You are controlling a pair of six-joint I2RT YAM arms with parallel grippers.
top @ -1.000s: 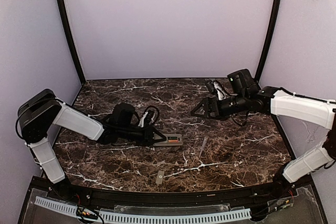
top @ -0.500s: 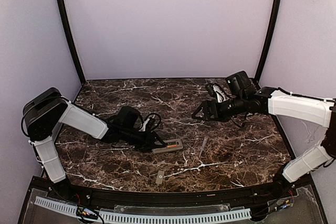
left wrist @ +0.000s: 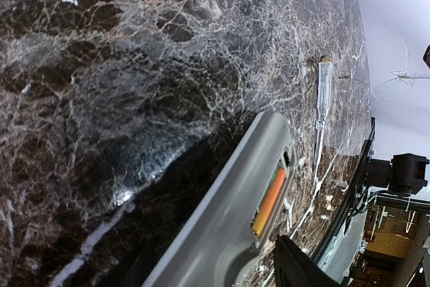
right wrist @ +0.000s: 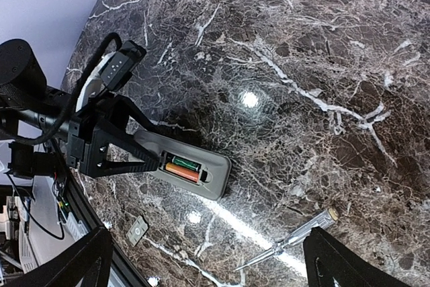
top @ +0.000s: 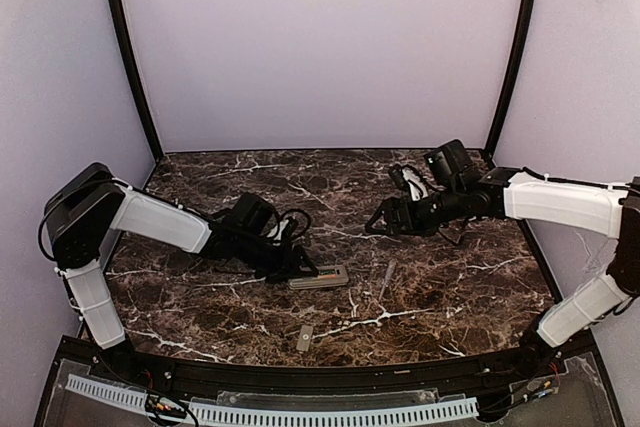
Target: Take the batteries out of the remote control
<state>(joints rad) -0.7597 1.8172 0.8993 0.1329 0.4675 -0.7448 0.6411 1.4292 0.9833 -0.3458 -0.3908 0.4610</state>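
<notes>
The table [top: 450,287] is dark brown marble veined in white, closed in by plain lilac walls [top: 320,47], with a black pole [top: 128,57] in each back corner. A bright lamp glare sits on the marble just behind the remote control [top: 322,276], which lies near the table's middle, grey back up, with its battery bay open.

The batteries [right wrist: 181,169] lie side by side in that bay, one orange and the other darker and greenish. The left gripper [top: 300,267] is at the remote control's left end, its jaws opening across the width of the casing. The right gripper [top: 376,225] hangs behind and to the right of the remote control, well apart from it. Its fingers [right wrist: 74,267] are spread wide with nothing between them.

A thin clear-handled tool [top: 387,280] lies just right of the remote control. A small flat grey cover piece [top: 304,338] lies in front of the remote control, nearer the arm bases.

The remote control's front face is turned down, out of sight. The left wrist camera cuts the casing off at the lower edge and shows the orange battery and one dark fingertip. From above, the batteries are too small to tell apart.
</notes>
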